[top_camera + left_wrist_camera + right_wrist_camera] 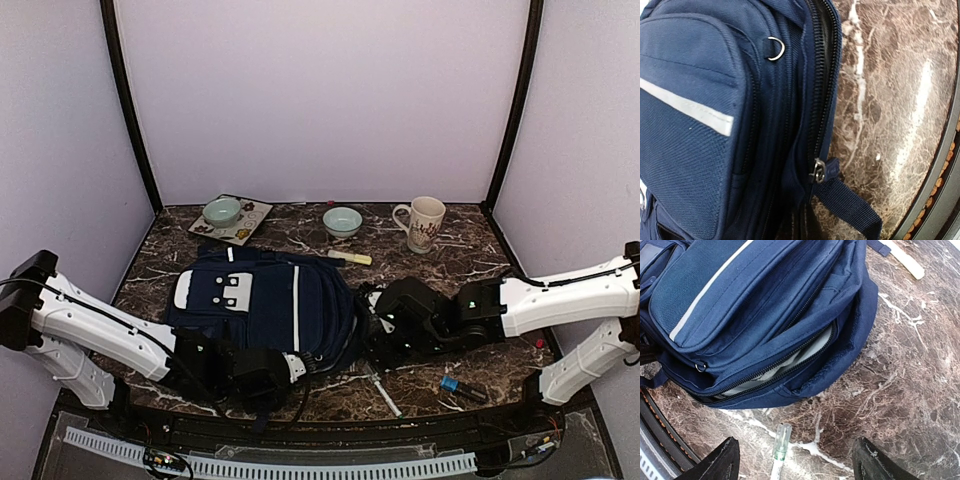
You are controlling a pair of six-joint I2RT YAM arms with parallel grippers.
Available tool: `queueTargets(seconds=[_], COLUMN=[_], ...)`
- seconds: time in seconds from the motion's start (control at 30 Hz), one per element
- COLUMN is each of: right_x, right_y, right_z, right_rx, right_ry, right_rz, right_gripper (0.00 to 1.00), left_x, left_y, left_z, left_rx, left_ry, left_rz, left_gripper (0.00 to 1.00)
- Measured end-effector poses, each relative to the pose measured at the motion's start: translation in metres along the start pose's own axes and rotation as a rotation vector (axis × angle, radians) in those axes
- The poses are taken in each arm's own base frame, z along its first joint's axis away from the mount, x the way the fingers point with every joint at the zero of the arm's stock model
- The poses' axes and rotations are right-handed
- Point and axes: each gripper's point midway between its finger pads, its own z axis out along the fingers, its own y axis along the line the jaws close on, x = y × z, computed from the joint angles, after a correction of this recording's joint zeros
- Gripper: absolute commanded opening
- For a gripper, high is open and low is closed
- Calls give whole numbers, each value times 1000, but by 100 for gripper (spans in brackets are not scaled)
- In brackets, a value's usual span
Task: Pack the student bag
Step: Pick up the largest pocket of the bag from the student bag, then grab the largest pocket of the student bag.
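Student bag (pixel 265 300) flat on table (pixel 450 260), main zip partly open, grey lining showing, contents hidden, left gripper (pixel 295 368) clenched, right gripper (pixel 795 465) spread open

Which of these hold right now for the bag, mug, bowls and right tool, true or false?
1. The student bag is partly unzipped, showing grey lining. True.
2. The mug is inside the bag. False: it stands upright on the table, beyond the bag to the right.
3. The right tool is shut on the bag. False: it is open and holds nothing.
4. One bowl sits on the tray. True.
5. A pen lies on the table by the bag's opening. True.
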Motion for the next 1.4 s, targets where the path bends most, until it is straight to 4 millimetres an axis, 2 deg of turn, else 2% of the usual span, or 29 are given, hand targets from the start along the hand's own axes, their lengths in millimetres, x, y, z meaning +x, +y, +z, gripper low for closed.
queueTargets(seconds=[0.2,0.33,0.43,0.53,0.7,0.87,1.1,1.3,1.4], right_x=[-4,-7,-9,-18,-39,-54,-62,-61,-50], right_y=[-4,-5,-2,8,33,44,47,41,33], right_z=[-7,-11,-17,-27,-41,-41,-30,-19,-9], right_rx=[11,4,-24,-90,-223,-260,-243,-203,-178], right_ry=[-22,-40,-62,-104,-197,-258,-312,-351,-361], right_rz=[-3,-22,-59,-97,-142,-159,-173,-147,-114], right_gripper=[79,79,79,77,75,75,74,71,70], left_x=[-16,-34,-41,-43,-51,-66,-105,-121,-125], left_y=[15,40,56,62,65,65,59,53,50], left_z=[-16,-35,-43,-46,-51,-46,-33,-32,-33], left_rx=[-19,-13,-17,-9,36,76,127,176,203], left_ry=[-66,-154,-197,-210,-249,-258,-261,-276,-283], left_rz=[-98,-236,-311,-344,-388,-418,-423,-433,-444], left_gripper=[0,0,0,0,0,0,0,0,0])
